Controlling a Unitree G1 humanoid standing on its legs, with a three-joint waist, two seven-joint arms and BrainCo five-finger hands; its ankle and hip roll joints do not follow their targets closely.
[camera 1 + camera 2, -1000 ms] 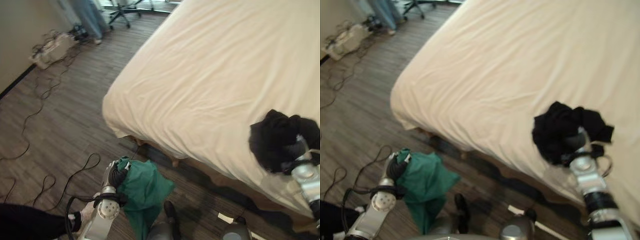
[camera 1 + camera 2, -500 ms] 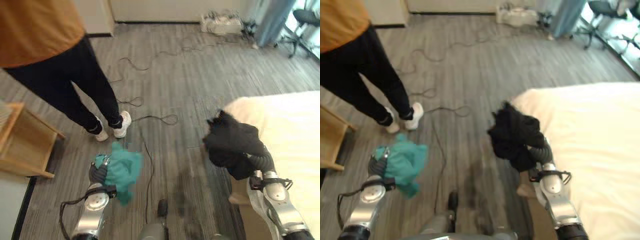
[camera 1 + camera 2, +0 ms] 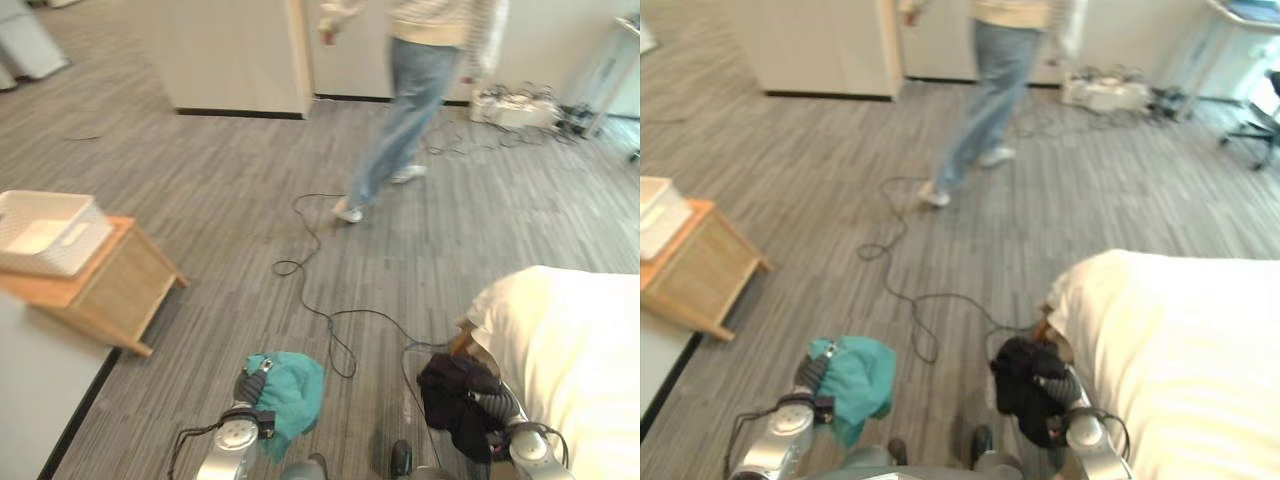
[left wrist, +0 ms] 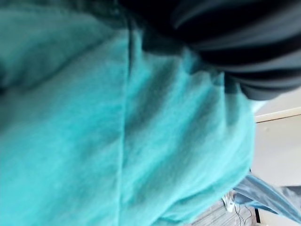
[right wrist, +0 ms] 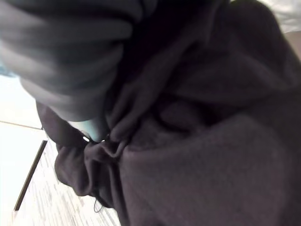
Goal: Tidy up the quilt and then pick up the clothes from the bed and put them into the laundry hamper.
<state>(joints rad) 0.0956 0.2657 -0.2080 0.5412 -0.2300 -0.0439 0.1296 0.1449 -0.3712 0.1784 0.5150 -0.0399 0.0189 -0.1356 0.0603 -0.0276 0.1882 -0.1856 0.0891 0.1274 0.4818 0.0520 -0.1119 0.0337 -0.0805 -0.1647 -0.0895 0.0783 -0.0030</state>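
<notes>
1. Left hand (image 3: 247, 392): low in the head views, bunched into the teal garment (image 3: 290, 393). Fingers are buried in the cloth, so I can't tell how they sit. Left wrist view has teal fabric pressed right against the dark ribbed cover.
2. Right hand (image 3: 484, 400): same story with the black garment (image 3: 455, 398), wadded over the hand. Fingers hidden, state unreadable. Right wrist view has dark folds gathered against the cover.
3. Handling, my read: both pieces are light, soft, limp, not fragile. Loose ends hang below each hand and could snag or slip. Best hold is a full bunch at the middle of the wad, not an edge.
4. Both garments are off the bed (image 3: 570, 350), carried over the wood floor (image 3: 230, 240); bed corner sits just beside the right hand.
5. White basket (image 3: 45, 230) on a wooden stand (image 3: 115, 285) to the robot's left, well apart from both hands. Likely the hamper.
6. Person (image 3: 420, 90) walking far across the room, with a cable (image 3: 320, 300) lying on the floor between.
</notes>
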